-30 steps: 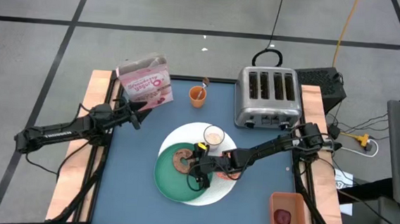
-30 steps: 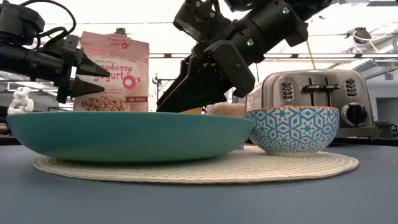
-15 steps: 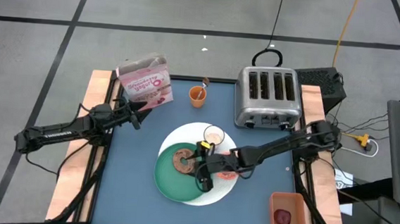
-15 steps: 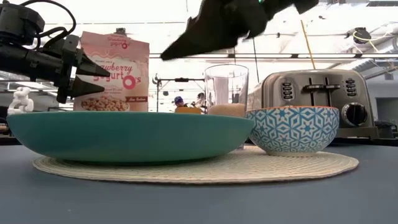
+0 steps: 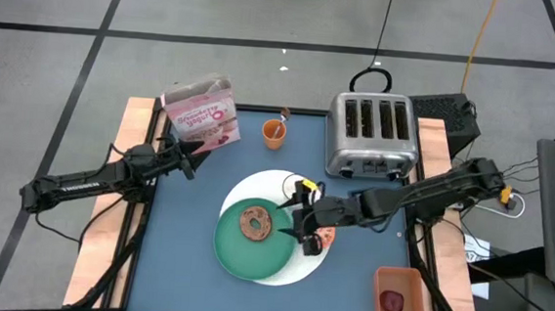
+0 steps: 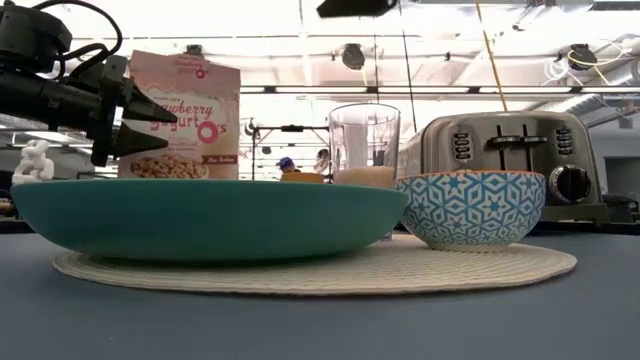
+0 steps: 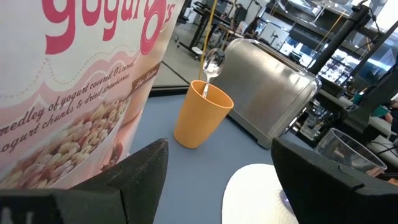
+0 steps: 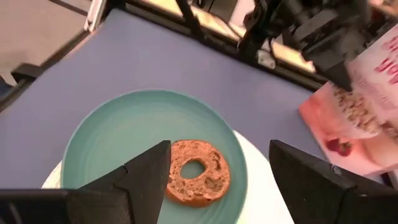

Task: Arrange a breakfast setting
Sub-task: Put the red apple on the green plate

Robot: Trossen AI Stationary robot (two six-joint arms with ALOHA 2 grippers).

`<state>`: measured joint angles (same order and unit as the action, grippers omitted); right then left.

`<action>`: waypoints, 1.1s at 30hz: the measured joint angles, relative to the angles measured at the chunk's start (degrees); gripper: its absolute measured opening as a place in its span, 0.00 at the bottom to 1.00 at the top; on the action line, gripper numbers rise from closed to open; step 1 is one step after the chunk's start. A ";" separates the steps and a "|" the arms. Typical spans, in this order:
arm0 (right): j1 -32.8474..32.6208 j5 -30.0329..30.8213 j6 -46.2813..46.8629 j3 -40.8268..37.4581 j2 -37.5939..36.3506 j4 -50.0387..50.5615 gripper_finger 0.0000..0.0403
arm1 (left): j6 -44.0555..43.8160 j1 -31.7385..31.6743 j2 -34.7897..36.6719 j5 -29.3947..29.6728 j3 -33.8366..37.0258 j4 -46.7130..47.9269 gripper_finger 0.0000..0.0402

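Note:
A brown bagel lies flat on the green plate, which rests on the round white mat. The patterned bowl and the milky glass stand on the mat's right part. A metal spoon stands in an orange cup. A dark red fruit lies in a tray at the near right. My right gripper hovers open and empty high above the mat, right of the bagel. My left gripper waits open beside the cereal box.
A pink cereal box stands at the far left, and a silver four-slot toaster at the far right. The orange tray sits at the near right corner. Bare blue table lies left of the mat.
My right gripper has risen from low over the plate and drawn back toward the table's right edge; in the low view it has gone almost out of the top. The bagel stays flat on the green plate.

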<state>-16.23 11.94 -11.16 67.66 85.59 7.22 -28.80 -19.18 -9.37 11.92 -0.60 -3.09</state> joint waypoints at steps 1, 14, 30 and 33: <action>0.00 -0.01 -0.29 0.00 -0.84 0.21 0.66 | 0.00 -0.02 0.00 0.00 0.00 0.02 0.71; 0.13 0.13 -5.16 0.00 -7.31 5.40 0.66 | 0.20 -0.01 -0.01 0.00 0.00 0.03 0.71; 0.13 0.17 -4.99 -0.04 -10.51 11.26 0.66 | 0.20 0.00 -0.02 0.00 0.00 0.25 0.71; 0.13 0.20 -4.96 -0.04 -11.63 13.00 0.66 | 0.20 0.00 0.00 0.00 0.00 0.26 0.71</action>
<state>-16.10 12.14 -16.12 67.61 73.96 20.22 -28.60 -19.18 -9.37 11.92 -0.60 -2.83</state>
